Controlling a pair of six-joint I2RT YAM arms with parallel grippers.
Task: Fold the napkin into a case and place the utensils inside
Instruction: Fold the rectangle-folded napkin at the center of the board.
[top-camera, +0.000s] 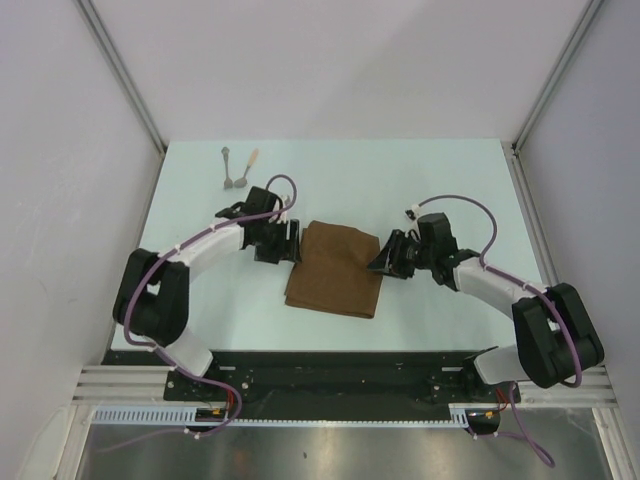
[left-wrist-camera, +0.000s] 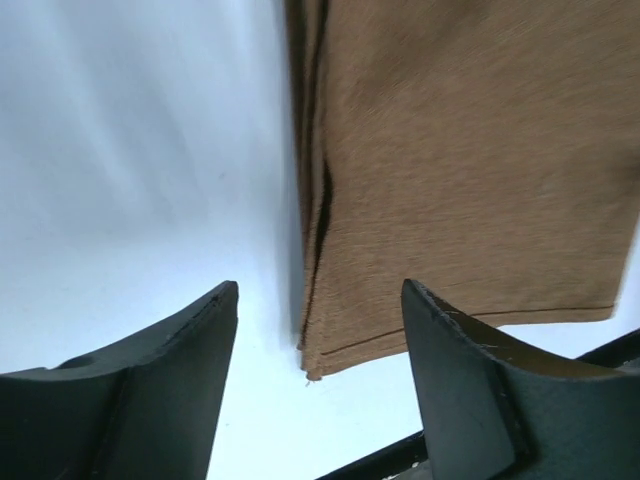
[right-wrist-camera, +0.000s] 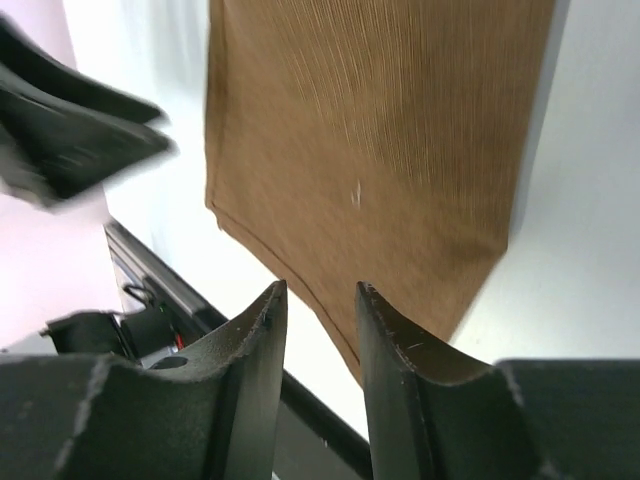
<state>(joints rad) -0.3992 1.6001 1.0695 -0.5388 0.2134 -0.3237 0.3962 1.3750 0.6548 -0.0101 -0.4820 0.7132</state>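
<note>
Overhead, the folded napkin (top-camera: 335, 270) lies mid-tabletop (top-camera: 430, 180) between the arms, utensils (top-camera: 238, 170) well apart at the far left; left wrist view: left tool (left-wrist-camera: 320, 290) gaping, empty, facing the napkin's edge; right wrist view: right tool (right-wrist-camera: 320, 290) narrowly parted, empty, by its corner.

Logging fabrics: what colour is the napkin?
Plain brown; the napkin shows best in the left wrist view.
</note>
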